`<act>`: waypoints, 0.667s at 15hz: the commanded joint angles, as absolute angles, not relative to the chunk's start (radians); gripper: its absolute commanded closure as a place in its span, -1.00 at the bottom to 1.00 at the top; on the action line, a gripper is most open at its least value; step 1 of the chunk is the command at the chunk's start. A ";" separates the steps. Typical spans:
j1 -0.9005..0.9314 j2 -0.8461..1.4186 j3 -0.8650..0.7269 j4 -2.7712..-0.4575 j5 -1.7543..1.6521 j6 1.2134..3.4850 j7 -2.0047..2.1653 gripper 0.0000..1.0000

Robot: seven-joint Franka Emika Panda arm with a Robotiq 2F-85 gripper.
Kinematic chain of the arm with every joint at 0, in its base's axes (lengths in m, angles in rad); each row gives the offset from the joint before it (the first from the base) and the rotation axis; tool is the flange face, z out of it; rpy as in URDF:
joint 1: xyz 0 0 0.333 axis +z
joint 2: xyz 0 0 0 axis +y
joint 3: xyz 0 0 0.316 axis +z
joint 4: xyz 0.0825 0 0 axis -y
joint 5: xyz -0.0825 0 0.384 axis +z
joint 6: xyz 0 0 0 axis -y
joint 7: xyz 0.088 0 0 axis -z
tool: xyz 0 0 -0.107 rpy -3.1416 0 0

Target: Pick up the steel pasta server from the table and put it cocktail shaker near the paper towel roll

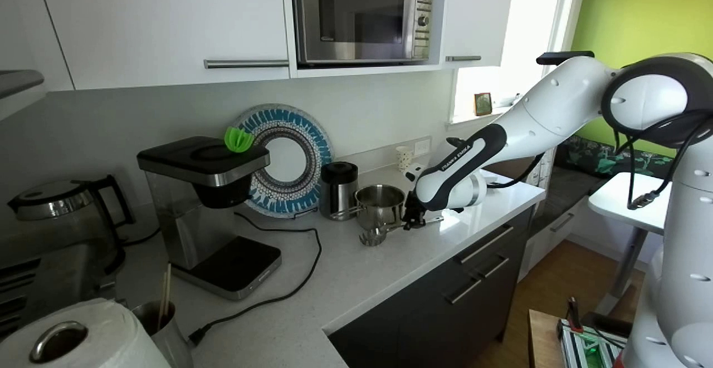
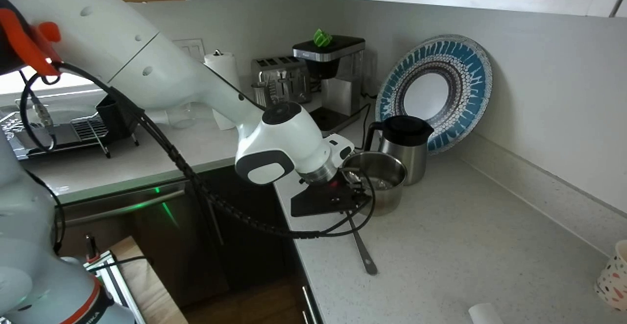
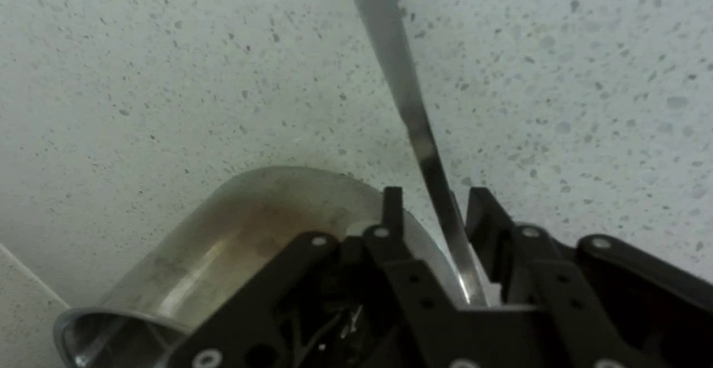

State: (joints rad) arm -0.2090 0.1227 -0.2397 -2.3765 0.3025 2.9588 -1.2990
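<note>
In an exterior view, a pale speckled table (image 1: 345, 279) is carried by dark cabinets (image 1: 429, 307). Above it, at the top of the frame, a microwave (image 1: 362, 14) is set among white cupboards (image 1: 167, 23); a bright window (image 1: 532, 17) and a green wall (image 1: 646, 11) are shown at upper right, a wooden floor (image 1: 551, 273) at lower right. A patterned plate (image 1: 287, 159) is stood on edge left of centre, behind a coffee maker (image 1: 195, 234). The paper towel roll (image 1: 111, 340) is cut off by the lower left corner. Well apart from it, the pasta server (image 1: 372, 238) is laid on the table a little below centre, beside a steel pot (image 1: 380, 212) and near a steel jug (image 1: 337, 192).

In the wrist view, the hand (image 3: 436, 204) is placed astride the server's handle (image 3: 408, 92), its fingers (image 3: 392, 212) spread, one on each side. A gap is left between the handle and the finger on the left of the frame; the finger on the right is set close beside the handle, and whether the two are touching cannot be told. The pot is partly hidden behind the hand.
</note>
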 commanded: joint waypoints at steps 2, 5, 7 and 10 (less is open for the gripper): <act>-0.193 0.141 -0.245 -2.360 0.278 2.908 -1.268 1.00; -0.176 0.088 -0.245 -2.408 0.253 2.896 -1.275 0.98; -0.165 0.036 -0.244 -2.460 0.223 2.915 -1.289 0.99; -0.154 -0.048 -0.237 -2.532 0.164 2.939 -1.306 0.98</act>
